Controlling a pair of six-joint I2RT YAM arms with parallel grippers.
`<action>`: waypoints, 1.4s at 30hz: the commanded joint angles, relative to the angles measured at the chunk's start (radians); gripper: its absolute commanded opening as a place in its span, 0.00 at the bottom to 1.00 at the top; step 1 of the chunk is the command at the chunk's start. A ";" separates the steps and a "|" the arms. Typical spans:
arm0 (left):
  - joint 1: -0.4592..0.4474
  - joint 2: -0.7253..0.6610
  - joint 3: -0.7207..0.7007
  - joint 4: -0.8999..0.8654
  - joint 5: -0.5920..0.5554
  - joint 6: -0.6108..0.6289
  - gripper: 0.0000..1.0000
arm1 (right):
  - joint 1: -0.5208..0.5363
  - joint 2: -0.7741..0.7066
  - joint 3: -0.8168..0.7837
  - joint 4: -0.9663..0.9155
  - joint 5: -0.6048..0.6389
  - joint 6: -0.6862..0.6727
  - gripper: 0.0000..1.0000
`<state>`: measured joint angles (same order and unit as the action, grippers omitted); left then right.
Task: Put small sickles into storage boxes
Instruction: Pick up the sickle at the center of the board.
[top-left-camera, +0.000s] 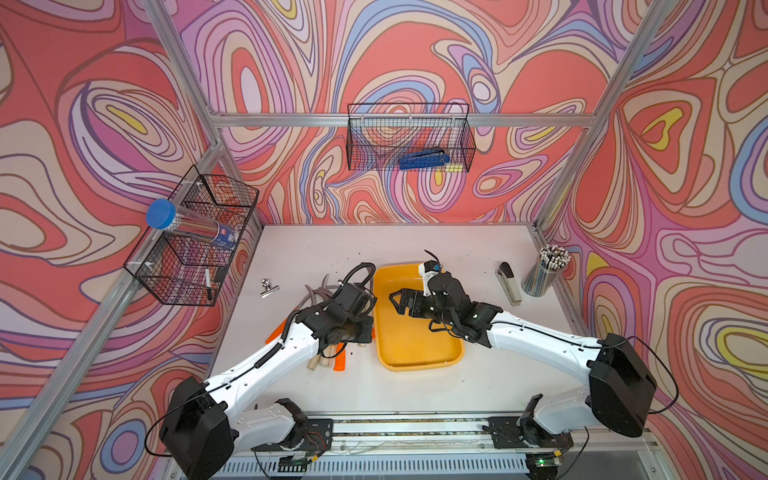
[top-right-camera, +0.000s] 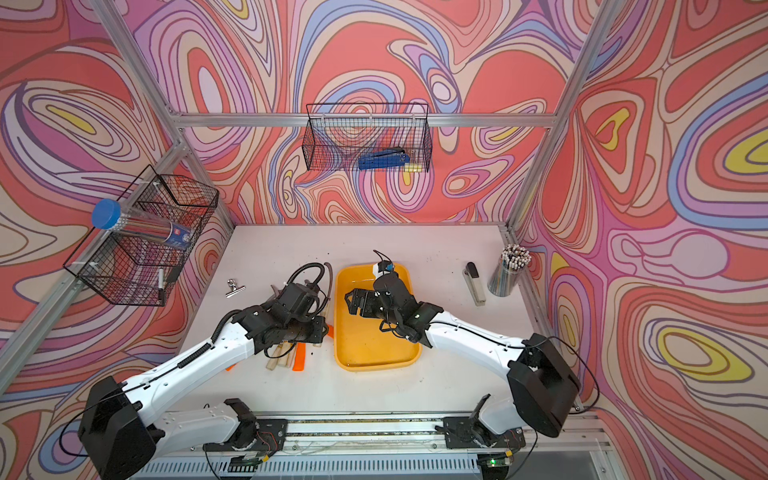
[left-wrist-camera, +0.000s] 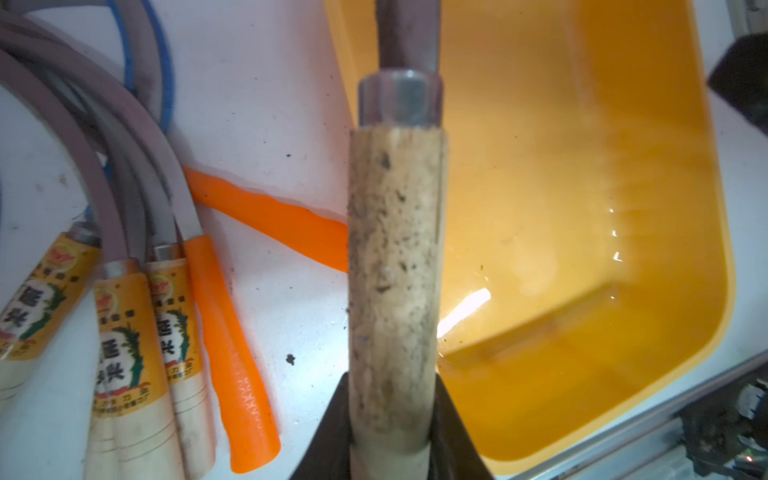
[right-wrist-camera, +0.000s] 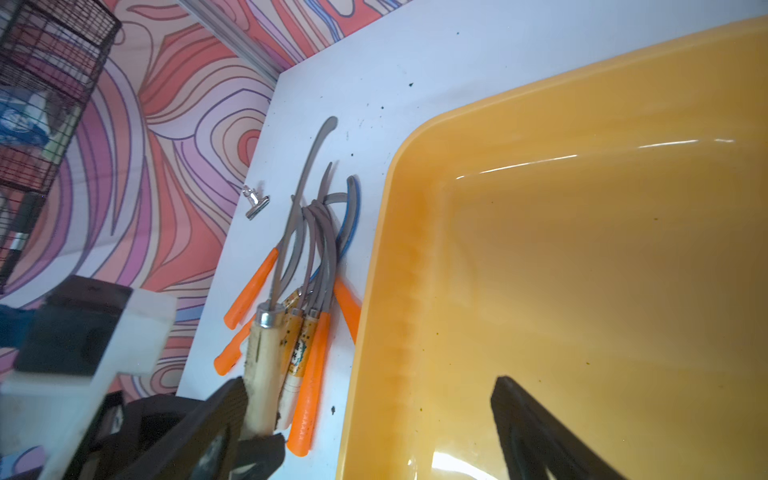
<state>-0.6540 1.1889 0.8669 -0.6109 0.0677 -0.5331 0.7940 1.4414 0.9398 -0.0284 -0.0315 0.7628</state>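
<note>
White tabletop (top-left-camera: 415, 245), speckled. The left gripper (left-wrist-camera: 390, 399) pinches 1 wood-handled sickle (left-wrist-camera: 395, 249) at the yellow tray (left-wrist-camera: 582, 374) rim; the right gripper (top-left-camera: 394, 302) is spread above the tray. The other sickles (right-wrist-camera: 307, 257) lie tangled beside it. Risk: the end grip lets the blade swing and catch the rim.

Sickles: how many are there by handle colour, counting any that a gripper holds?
orange-handled sickles: 4
wood-handled sickles: 5, one of them held by the left gripper
Total: 9
</note>
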 joint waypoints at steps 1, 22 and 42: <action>-0.003 -0.044 -0.040 0.093 0.094 0.022 0.00 | -0.004 0.009 -0.023 0.097 -0.116 0.032 0.90; -0.004 -0.052 -0.137 0.339 0.300 -0.054 0.00 | -0.009 0.207 0.007 0.312 -0.244 0.119 0.48; -0.003 -0.085 -0.080 0.157 0.156 -0.011 0.99 | -0.186 0.193 0.008 0.260 -0.358 0.072 0.00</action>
<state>-0.6540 1.1282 0.7555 -0.3870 0.2813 -0.5533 0.6239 1.6478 0.9382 0.2543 -0.3477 0.8780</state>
